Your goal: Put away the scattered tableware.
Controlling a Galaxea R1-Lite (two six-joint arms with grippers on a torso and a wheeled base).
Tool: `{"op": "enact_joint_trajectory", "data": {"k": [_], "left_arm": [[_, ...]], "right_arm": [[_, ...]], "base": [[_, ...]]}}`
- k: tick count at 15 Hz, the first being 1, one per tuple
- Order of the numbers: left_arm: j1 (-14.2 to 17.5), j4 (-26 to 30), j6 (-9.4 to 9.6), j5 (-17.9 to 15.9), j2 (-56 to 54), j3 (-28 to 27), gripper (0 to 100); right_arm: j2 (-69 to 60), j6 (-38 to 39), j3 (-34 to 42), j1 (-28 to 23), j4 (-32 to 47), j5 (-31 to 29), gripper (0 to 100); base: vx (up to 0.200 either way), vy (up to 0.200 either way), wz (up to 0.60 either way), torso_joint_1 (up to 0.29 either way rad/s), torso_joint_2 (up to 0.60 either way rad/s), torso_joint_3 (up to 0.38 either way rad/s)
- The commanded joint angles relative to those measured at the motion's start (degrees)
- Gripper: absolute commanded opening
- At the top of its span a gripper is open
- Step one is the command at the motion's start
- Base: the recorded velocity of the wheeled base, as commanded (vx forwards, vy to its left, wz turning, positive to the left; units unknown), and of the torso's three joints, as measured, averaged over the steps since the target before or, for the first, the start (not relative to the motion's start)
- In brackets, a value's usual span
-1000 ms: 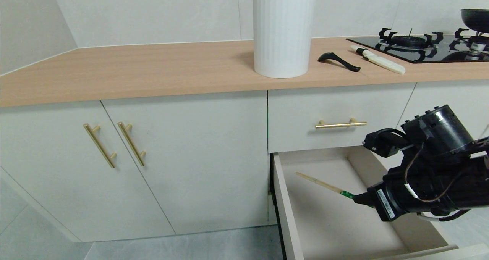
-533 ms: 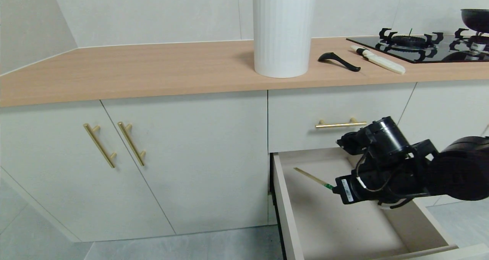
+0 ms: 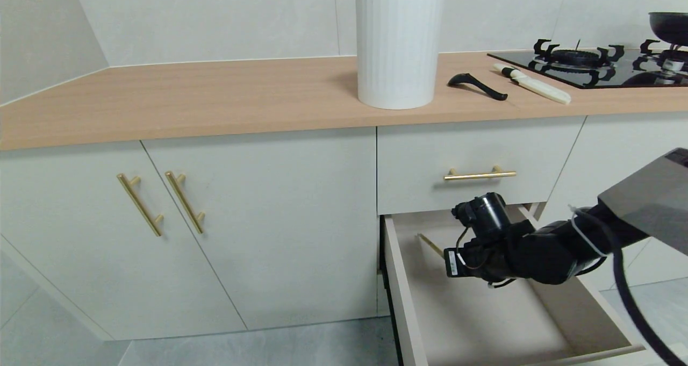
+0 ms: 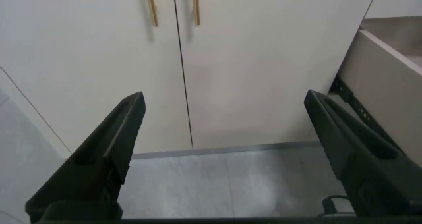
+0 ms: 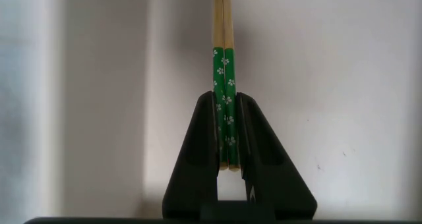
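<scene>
I see my right pincer [image 5: 224,100] clamped on the green-ended bamboo chopsticks [image 5: 222,26] at the open beige drawer [image 3: 400,296], lower right; my left pincer [image 4: 224,102] gapes wide, empty.

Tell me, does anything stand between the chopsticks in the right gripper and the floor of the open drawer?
Nothing visible does. The right gripper holds the chopsticks over the open drawer, and the drawer floor under them looks bare.
</scene>
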Motion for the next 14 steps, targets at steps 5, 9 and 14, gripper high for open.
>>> {"op": "enact_joint_trajectory", "data": {"k": [5,9,14], "left_arm": [[0.04,0.00,-0.02,0.01,0.00,0.02,100],[-0.04,0.00,-0.02,0.01,0.00,0.02,100],[-0.04,0.00,-0.02,0.01,0.00,0.02,100]], "right_arm": [[10.53,-0.09,-0.69,0.23,-0.78,-0.08,0],[12.73,-0.09,-1.30,0.40,-1.48,-0.96,0],[13.43,-0.09,-1.92,0.40,-1.57,-2.02,0]], "base": [[0.000,0.000,0.00,0.000,0.00,0.000],[0.000,0.000,0.00,0.000,0.00,0.000],[0.000,0.000,0.00,0.000,0.00,0.000]]}}
